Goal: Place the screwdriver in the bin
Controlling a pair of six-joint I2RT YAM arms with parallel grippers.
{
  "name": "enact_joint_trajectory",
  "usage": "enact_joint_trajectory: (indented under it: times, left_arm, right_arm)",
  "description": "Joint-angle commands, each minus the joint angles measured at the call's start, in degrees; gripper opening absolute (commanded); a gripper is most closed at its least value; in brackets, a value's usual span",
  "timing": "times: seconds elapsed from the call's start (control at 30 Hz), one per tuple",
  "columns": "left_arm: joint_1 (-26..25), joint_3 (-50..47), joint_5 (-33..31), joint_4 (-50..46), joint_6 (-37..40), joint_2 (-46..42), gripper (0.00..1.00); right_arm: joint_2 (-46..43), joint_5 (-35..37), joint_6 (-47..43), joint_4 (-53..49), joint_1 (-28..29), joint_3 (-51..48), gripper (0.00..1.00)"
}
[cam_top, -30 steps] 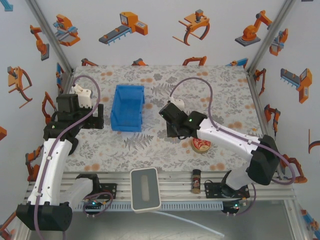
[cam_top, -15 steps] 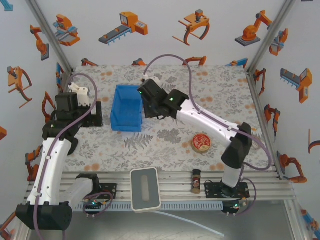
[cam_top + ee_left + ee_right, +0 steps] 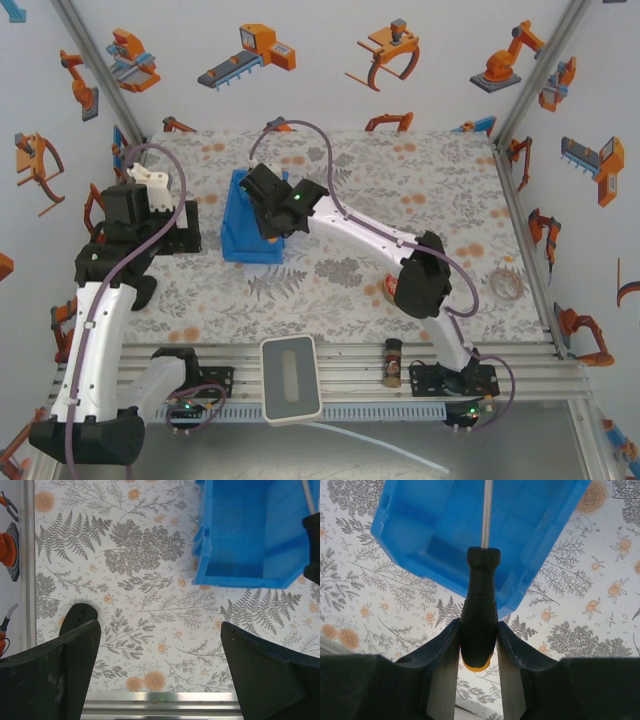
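No legible text, labels, brands, numbers or signs anywhere.

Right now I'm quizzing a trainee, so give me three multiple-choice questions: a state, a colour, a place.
1. How is the left gripper? A) open and empty B) shut and empty C) shut on something
2. What colour is the bin? A) red B) green C) blue
3. Where is the screwdriver? A) in the left gripper B) in the right gripper, above the bin C) lying inside the bin
Answers: A, its jaws stand wide apart with nothing between; C, its walls are bright blue; B, its handle is clamped in those jaws, shaft over the bin.
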Motion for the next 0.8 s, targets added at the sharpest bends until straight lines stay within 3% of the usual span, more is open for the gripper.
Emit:
enact_joint_trajectory:
  times: [0.0,0.37,0.77]
  left_arm:
    - [0.0,1.7,3.4,-2.3,0.2,-1.1,0.97]
    - [0.5,1.6,10.7,-3.3,-0.6,-3.1,0.97]
    - [0.9,0.3,11.0,-2.9,-0.4,-3.5,0.97]
  right_arm:
    - [1.5,-1.0,-0.4,2.3,0.4,3.6,0.23]
    - [9.7,-1.3,0.5,4.8,0.4,10.3,0.23]
    - [13.4,-0.6,2.1,7.6,0.1,9.3,0.23]
